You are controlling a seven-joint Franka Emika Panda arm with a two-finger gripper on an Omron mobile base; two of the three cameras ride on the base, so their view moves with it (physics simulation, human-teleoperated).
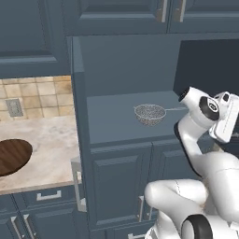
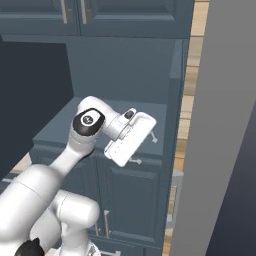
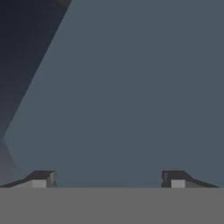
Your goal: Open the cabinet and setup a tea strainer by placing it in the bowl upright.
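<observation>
The cabinet [image 1: 126, 93] stands open, its left door [image 1: 77, 121] swung out edge-on toward the camera. Inside, the tea strainer [image 1: 150, 114] sits on the shelf [image 1: 112, 121], its wire handle pointing right toward the arm. The gripper [image 3: 109, 179] faces a plain blue surface with its jaws spread wide and nothing between them. On the counter [image 1: 46, 144] to the left lies a round wooden board, well apart from the strainer.

Flat, even rendered light with no glare. The counter [image 1: 51, 140] and tiles are bright; the cabinet [image 1: 126, 70] interior is dim, darkest at its right side. The hand view is soft and blurry, shading to near black at upper left.
</observation>
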